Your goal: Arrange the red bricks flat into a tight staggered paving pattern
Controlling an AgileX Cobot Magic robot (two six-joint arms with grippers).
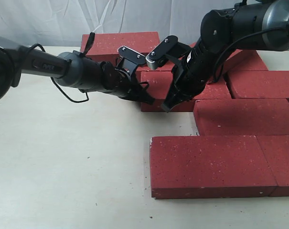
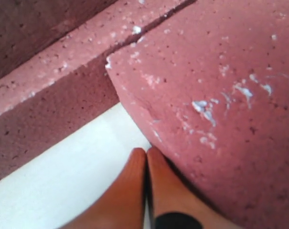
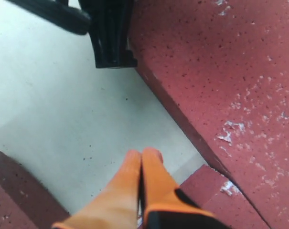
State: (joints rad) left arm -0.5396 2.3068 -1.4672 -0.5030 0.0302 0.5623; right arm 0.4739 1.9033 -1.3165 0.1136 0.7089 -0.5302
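Note:
Several red bricks lie flat on the table: some at the back point(image 1: 118, 43), one in the middle point(image 1: 159, 82), two at the right point(image 1: 261, 83) point(image 1: 244, 117), and a front row point(image 1: 206, 164) point(image 1: 283, 162). My left gripper point(image 1: 146, 98) point(image 2: 146, 151) is shut and empty, its tips against the middle brick's point(image 2: 206, 86) left corner, with a back brick point(image 2: 53, 81) beyond. My right gripper point(image 1: 167, 106) point(image 3: 143, 153) is shut and empty. It hangs low over the table beside the middle brick's point(image 3: 230, 71) front edge, near another brick's corner point(image 3: 216, 186).
The pale table point(image 1: 63, 157) stretches to the left and front. A white curtain point(image 1: 63, 19) hangs behind. The two arms nearly touch at the middle brick's front left corner. The left gripper's black body point(image 3: 111, 33) shows in the right wrist view.

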